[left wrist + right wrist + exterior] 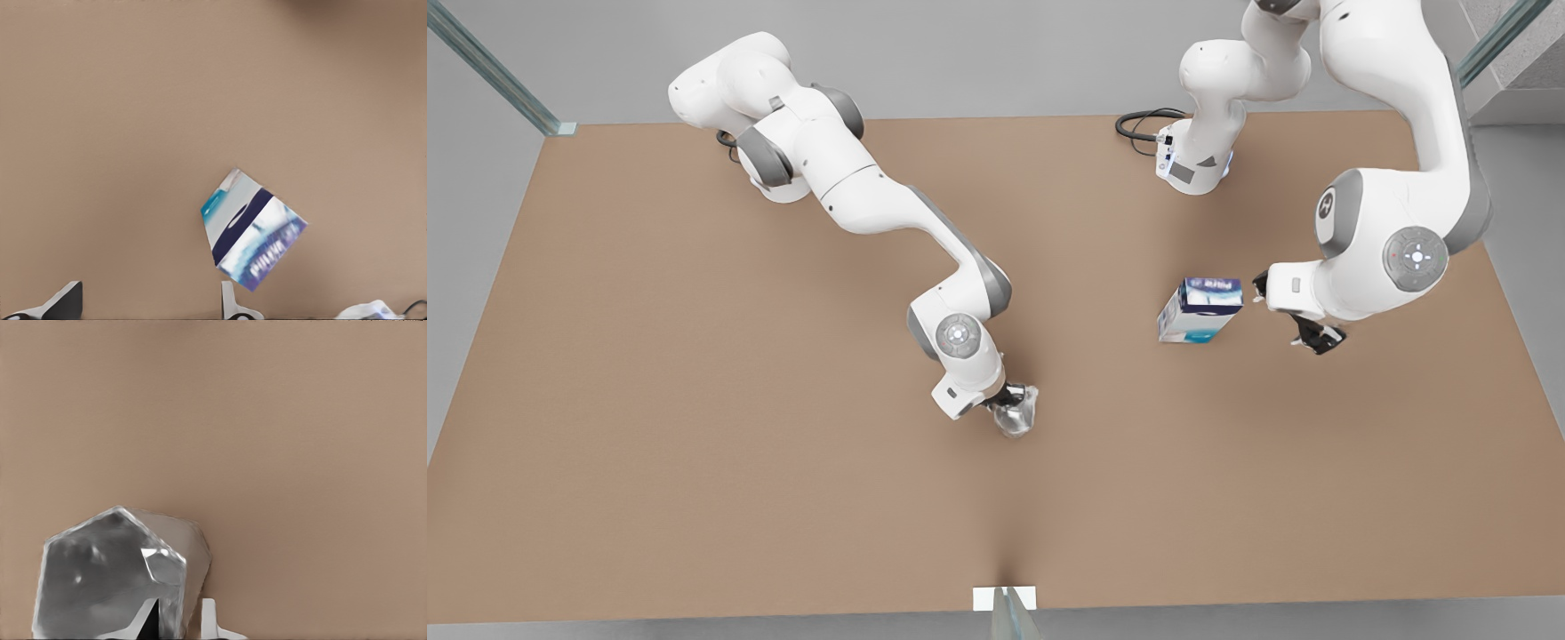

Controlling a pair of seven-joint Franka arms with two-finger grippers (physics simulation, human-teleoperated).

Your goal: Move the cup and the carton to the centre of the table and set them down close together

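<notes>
Right claw (pixel 1014 402) clamped on cup (pixel 1021 411) wall, mid desk (pixel 694 444). Left claw (pixel 1280 307) spread apart just right of carton (pixel 1200 308), not touching; carton upright, right of centre.

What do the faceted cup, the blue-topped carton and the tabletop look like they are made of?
The small silvery faceted cup looks like glossy metal or glass: sharp highlights on flat facets; which one is unclear. The white and light blue rectangular carton looks like printed, lightly glossy cardboard, with crisp edges and lettering on its dark top. The plain brown table looks matte, with no grain or reflections; material uncertain.
</notes>
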